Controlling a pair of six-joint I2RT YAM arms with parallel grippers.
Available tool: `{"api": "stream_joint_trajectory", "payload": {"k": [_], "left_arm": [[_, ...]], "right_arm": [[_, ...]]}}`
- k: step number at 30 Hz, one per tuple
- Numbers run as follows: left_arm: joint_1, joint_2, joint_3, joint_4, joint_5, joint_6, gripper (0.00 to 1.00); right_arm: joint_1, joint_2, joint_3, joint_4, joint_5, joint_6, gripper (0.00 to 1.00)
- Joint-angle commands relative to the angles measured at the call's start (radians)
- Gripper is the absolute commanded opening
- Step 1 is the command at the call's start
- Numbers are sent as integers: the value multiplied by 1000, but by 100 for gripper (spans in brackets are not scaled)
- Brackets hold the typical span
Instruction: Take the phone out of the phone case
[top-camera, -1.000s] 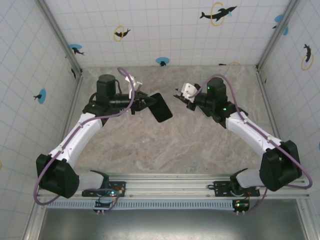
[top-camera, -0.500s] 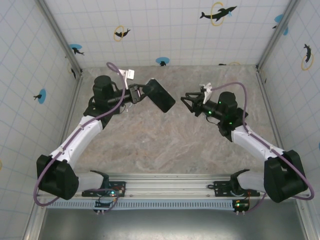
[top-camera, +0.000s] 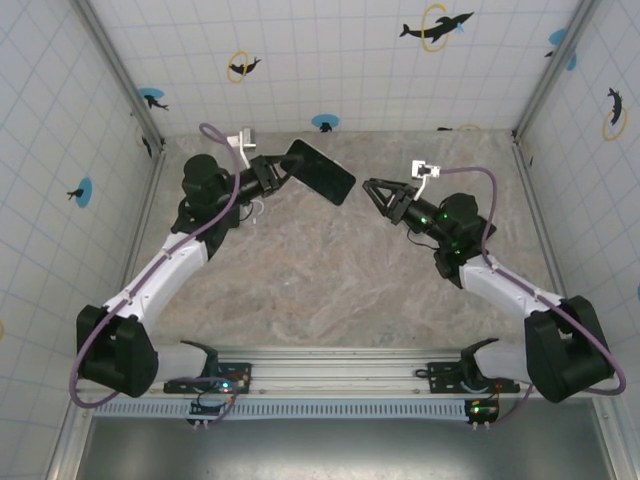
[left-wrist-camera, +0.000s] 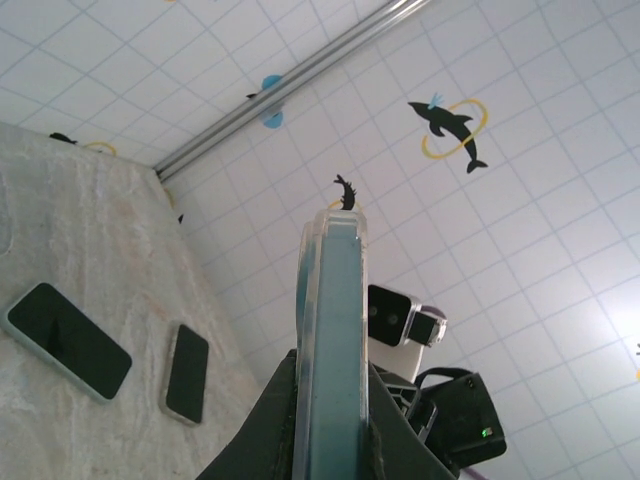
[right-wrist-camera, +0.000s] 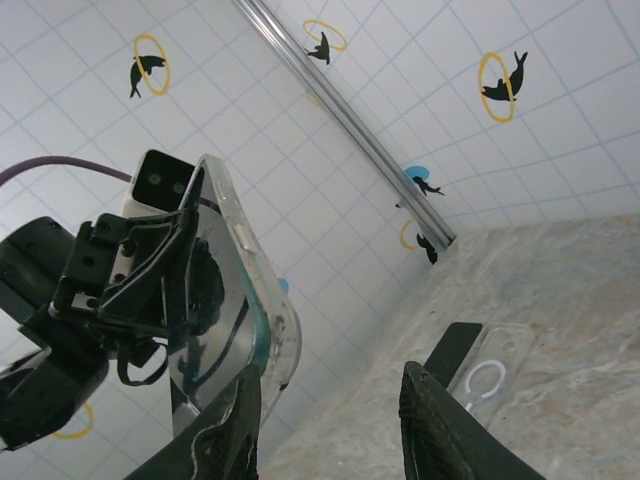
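Left gripper (left-wrist-camera: 330, 390) is clamped hard on the phone case (right-wrist-camera: 262, 300) at one end, holding it tilted, dark face up, in the air, well clear of the table (top-camera: 330, 290), with the phone (top-camera: 322, 172) seated inside and its free end pointing across at the other arm. Right gripper (right-wrist-camera: 335, 425) sits just short of that free end, jaws parted to a middling gap, nothing between them, lined up to bite. Here's the danger: from the edge-on wrist view I can't tell whether the left fingers pinch only the clear rim or squeeze the phone through it. If they squeeze it, a pull will drag phone and case together. A bite on the case lip rather than the phone peels nothing, and a loose phone up here has a long drop onto the stone top.
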Motion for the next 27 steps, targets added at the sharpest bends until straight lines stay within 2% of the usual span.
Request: {"api": "stream_joint_trajectory", "payload": {"k": [1,12,21,27], "left_arm": [[4,7,11,104,-4,-58,0],[-5,12,-19,166,6,-97,0],[-7,9,-25,127,6,-61,0],[-8,21,-20,171,19,-101,0]], "right_arm": [[5,16,-9,106,4,60,39],[12,69,37,123,-22,105,38],[17,104,34,272,-23,202,38],[22,114,46,239,-24,194,37]]}}
